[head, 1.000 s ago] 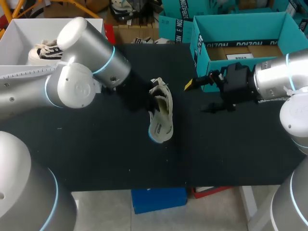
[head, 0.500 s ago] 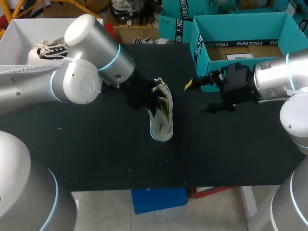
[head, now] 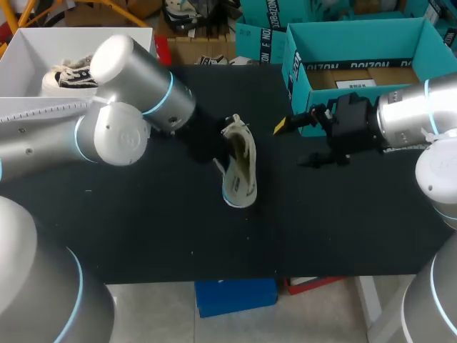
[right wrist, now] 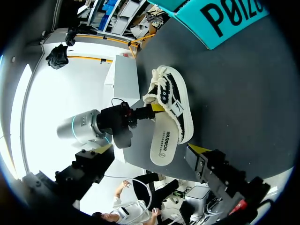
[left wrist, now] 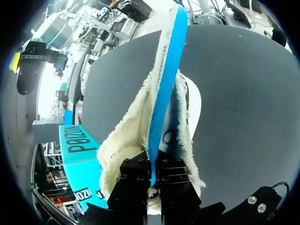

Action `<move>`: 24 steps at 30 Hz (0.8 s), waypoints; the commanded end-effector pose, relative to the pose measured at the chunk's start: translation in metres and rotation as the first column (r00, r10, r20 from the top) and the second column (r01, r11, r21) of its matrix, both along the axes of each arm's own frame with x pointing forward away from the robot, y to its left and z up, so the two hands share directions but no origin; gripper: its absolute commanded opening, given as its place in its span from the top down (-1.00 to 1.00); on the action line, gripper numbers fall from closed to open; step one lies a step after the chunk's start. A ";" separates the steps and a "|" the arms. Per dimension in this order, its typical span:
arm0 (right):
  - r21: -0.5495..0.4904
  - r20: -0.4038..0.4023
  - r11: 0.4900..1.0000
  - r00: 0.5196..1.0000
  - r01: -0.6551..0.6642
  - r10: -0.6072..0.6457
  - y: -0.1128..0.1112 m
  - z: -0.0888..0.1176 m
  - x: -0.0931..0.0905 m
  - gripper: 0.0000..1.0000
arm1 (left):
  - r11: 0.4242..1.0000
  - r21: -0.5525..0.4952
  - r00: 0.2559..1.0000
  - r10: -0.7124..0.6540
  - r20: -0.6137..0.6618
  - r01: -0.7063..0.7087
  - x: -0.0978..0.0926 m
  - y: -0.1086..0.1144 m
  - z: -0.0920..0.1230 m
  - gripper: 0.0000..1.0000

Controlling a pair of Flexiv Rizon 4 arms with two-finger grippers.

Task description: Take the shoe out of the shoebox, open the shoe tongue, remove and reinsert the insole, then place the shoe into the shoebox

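Left claw [left wrist: 152, 176] pinched shut on the insole, the shoe [head: 239, 168] upright on the bench [head: 143, 236], opening up. Right claw [head: 294, 143] spread, empty, shoe ahead of it, shoebox [head: 357, 27] just beside.

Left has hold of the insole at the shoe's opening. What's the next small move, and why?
Probably keep working the insole with the left gripper, then open it to take a new grip. The left gripper is shut on the blue-edged insole at the shoe's opening, the shoe stands upright on its sole, and the right gripper hangs open beside the shoebox.
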State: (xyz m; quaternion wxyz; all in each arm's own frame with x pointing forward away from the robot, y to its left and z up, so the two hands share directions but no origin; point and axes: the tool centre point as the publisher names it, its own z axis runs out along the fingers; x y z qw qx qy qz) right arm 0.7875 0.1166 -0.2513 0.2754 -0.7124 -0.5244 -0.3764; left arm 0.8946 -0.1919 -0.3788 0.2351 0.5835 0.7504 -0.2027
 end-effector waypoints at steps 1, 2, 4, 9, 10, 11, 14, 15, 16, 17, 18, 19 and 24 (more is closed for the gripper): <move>-0.001 -0.001 1.000 1.000 0.001 -0.001 0.001 0.000 0.001 -1.00 | 1.000 -0.001 1.000 0.011 0.014 -0.011 0.001 -0.001 -0.005 1.00; -0.001 -0.001 1.000 1.000 0.001 -0.001 0.001 0.000 0.001 -1.00 | 1.000 0.001 1.000 0.014 0.016 -0.014 0.002 -0.001 -0.005 1.00; -0.001 -0.001 1.000 1.000 0.001 -0.001 0.001 0.000 0.001 -1.00 | 1.000 -0.001 0.999 0.025 0.028 -0.025 0.004 0.000 -0.004 1.00; -0.001 -0.001 1.000 1.000 0.001 -0.001 0.001 0.000 0.001 -1.00 | 0.998 -0.025 0.995 0.061 0.075 -0.059 0.013 0.002 0.002 1.00; -0.001 -0.001 1.000 1.000 0.001 -0.001 0.001 0.000 0.001 -1.00 | 0.997 -0.032 0.994 0.069 0.081 -0.067 0.015 0.003 0.003 1.00; -0.001 -0.001 1.000 1.000 0.001 -0.001 0.001 0.000 0.001 -1.00 | 0.997 -0.036 0.993 0.077 0.084 -0.074 0.016 0.003 0.004 1.00; -0.001 -0.001 1.000 1.000 0.001 -0.001 0.001 0.000 0.001 -1.00 | 0.996 -0.039 0.993 0.084 0.087 -0.081 0.017 0.004 0.006 1.00; -0.001 -0.001 1.000 1.000 0.001 -0.001 0.001 0.000 0.001 -1.00 | 0.996 -0.035 0.993 0.084 0.085 -0.082 0.017 0.005 0.006 1.00; -0.001 -0.001 1.000 1.000 0.001 -0.001 0.001 0.000 0.001 -1.00 | 0.996 -0.033 0.993 0.084 0.085 -0.082 0.017 0.005 0.006 1.00; -0.001 -0.001 1.000 1.000 0.001 -0.001 0.001 0.000 0.001 -1.00 | 0.996 -0.033 0.993 0.085 0.083 -0.083 0.017 0.006 0.005 1.00; -0.001 -0.001 1.000 1.000 0.001 -0.001 0.001 0.000 0.001 -1.00 | 0.996 -0.032 0.993 0.086 0.082 -0.083 0.016 0.006 0.003 1.00; -0.001 -0.001 1.000 1.000 0.001 -0.001 0.001 0.000 0.001 -1.00 | 0.996 -0.031 0.993 0.086 0.081 -0.083 0.014 0.005 0.002 1.00; -0.001 -0.001 1.000 1.000 0.001 -0.001 0.001 0.000 0.001 -1.00 | 0.995 -0.062 0.995 0.085 0.050 -0.082 0.007 0.001 -0.001 0.38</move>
